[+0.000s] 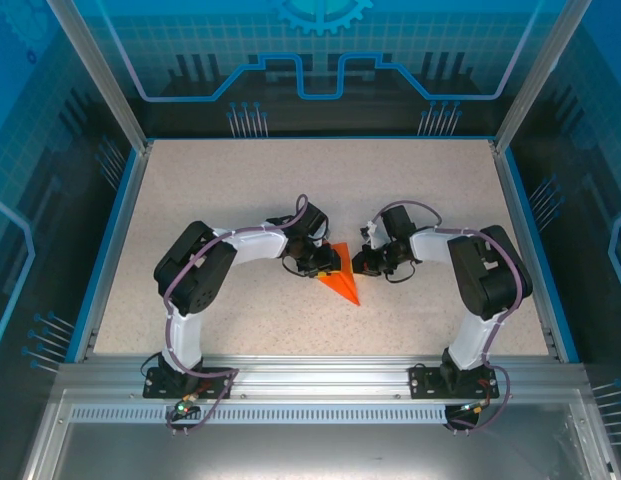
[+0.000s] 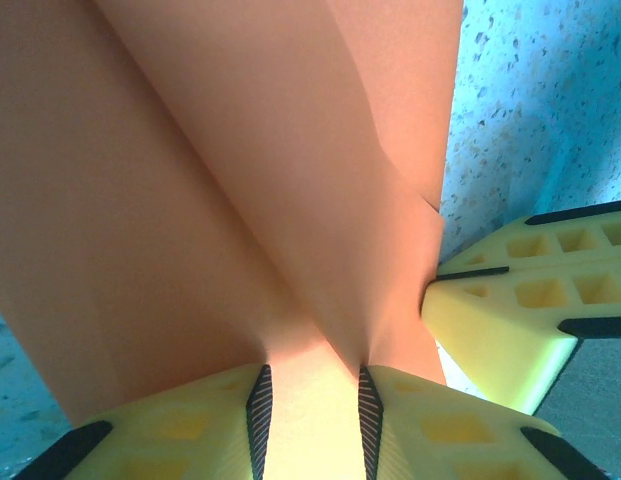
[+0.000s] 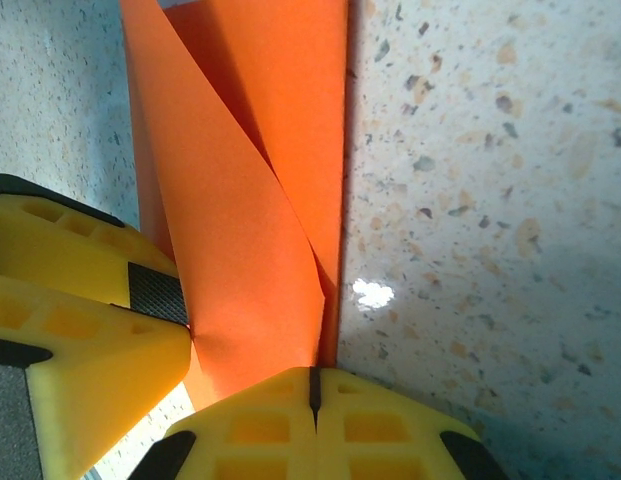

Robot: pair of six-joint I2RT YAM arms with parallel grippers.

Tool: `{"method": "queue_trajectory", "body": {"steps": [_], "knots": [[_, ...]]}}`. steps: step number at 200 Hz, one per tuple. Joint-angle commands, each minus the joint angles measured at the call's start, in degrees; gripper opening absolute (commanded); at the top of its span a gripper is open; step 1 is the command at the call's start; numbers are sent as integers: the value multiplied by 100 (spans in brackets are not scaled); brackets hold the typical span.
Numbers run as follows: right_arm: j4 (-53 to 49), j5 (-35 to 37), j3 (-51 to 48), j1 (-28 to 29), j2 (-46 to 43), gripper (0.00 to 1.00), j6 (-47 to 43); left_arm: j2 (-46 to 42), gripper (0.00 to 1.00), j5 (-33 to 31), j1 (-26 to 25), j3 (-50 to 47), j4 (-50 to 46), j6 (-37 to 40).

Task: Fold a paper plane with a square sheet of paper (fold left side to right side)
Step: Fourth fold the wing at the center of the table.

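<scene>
The paper plane (image 1: 342,282), a thin bright orange sheet folded to a narrow point, lies near the middle of the speckled beige tabletop (image 1: 240,180), its tip aimed toward the near edge. We see its wide end sitting between the two arms, with flaps standing up off the surface. The left gripper (image 1: 323,262) has its yellow fingers (image 2: 220,425) partly apart, the paper showing between the ridged pads. The right gripper (image 1: 362,262), just beside it, is closed tight, pinching the paper's edge at its tips.

Bright orange paper plane (image 1: 342,285), speckled beige table (image 1: 240,190), yellow left tool (image 2: 312,400) and right tool (image 3: 312,390), black ribbed pads (image 2: 260,400).
</scene>
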Motion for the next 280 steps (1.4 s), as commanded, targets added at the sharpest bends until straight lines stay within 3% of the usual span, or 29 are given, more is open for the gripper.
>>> {"method": "queue_trajectory", "body": {"steps": [1, 63, 135, 280], "knots": [[-405, 314, 39, -13, 252, 0, -86, -256, 34, 111, -31, 112, -163, 112], [-503, 422, 210, 12, 316, 0, -99, -638, 38, 246, -7, 548, -471, 273], [-504, 450, 210, 28, 319, 0, -116, 281, 33, 412, -9, 1160, -422, 244], [-548, 454, 263, 48, 281, 0, -172, 849, 32, 48, 42, 835, -395, 160]]}}
